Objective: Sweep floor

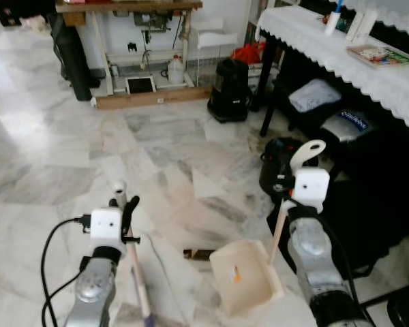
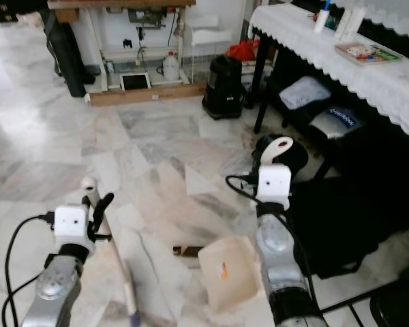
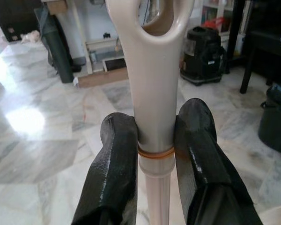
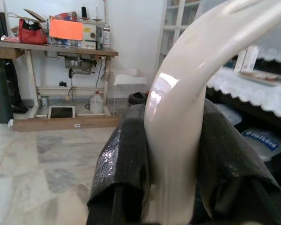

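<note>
Broom handle (image 3: 152, 117) is clamped by the left gripper (image 3: 154, 154), dustpan (image 1: 244, 276) handle by the right gripper (image 4: 171, 154). Next, probably, the brown scrap (image 1: 199, 254) gets swept in.

**A:** Location type?

**B:** Home. Living space with a sewing corner. Polished marble floor (image 1: 68, 157) across the whole frame.

**A:** Evidence?

**B:** Top centre: sewing machine table (image 1: 133, 8) on a white frame, wooden treadle board (image 1: 153, 97) along its base, plastic jug (image 1: 175, 69) underneath. In the right wrist view the machine motor (image 4: 82, 63) hangs under the top, with a red bag (image 4: 30, 33) and an orange box (image 4: 66, 29) above.

**A:** More?

**B:** Upper right: table with white lace-edged cloth (image 1: 341, 58), book (image 1: 382, 56) and bottles on it, folded items stored below. Black canister appliance (image 1: 230, 90) on the floor, top centre-right. Domestic clutter, no industrial fittings.
</note>
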Tool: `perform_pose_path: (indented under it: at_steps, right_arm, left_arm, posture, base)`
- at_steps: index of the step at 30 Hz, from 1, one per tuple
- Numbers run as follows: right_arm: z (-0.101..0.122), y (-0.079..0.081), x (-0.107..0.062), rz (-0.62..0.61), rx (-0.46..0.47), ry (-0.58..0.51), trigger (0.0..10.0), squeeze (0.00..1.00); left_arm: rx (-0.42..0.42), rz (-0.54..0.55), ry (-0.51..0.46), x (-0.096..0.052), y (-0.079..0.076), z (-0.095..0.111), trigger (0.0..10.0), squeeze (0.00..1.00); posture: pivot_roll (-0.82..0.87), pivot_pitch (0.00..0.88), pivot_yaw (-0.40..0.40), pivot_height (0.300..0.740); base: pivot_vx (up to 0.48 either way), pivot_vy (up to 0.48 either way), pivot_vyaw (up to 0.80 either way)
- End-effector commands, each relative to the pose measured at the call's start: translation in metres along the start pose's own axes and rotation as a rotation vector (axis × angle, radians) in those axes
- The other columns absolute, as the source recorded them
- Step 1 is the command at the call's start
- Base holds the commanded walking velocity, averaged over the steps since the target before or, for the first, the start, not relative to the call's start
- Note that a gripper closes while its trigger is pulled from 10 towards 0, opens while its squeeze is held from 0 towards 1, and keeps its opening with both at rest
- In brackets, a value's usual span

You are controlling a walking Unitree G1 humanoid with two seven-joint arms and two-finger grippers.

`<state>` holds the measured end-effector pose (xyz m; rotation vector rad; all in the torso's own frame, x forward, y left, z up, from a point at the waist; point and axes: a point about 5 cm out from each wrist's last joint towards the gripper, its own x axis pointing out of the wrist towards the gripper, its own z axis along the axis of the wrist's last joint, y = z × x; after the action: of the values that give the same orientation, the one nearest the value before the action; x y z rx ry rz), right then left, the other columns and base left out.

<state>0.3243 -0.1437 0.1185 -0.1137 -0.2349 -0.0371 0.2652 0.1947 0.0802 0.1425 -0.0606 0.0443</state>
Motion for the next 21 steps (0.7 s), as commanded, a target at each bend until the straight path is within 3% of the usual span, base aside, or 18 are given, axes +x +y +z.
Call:
perform_pose_path:
  at_steps: [1,21]
  right_arm:
    - [0.0082,-0.0058,0.0038,-0.017,0.007,-0.04,10.0,0.0]
    - [0.0056,-0.0047,0.002,-0.015,0.014,-0.027,10.0,0.0]
  left_arm:
    - [0.004,-0.012,-0.034,0.0026,-0.0044,0.007,10.0,0.0]
    - [0.01,-0.018,-0.032,0.0019,-0.0032,0.0076,10.0,0.0]
  posture:
    - [0.1,0.06,-0.023,0.74]
    - [0.1,0.069,-0.012,0.74]
  base:
    - [0.352,0.0,0.0]
    - [0.353,0.0,0.0]
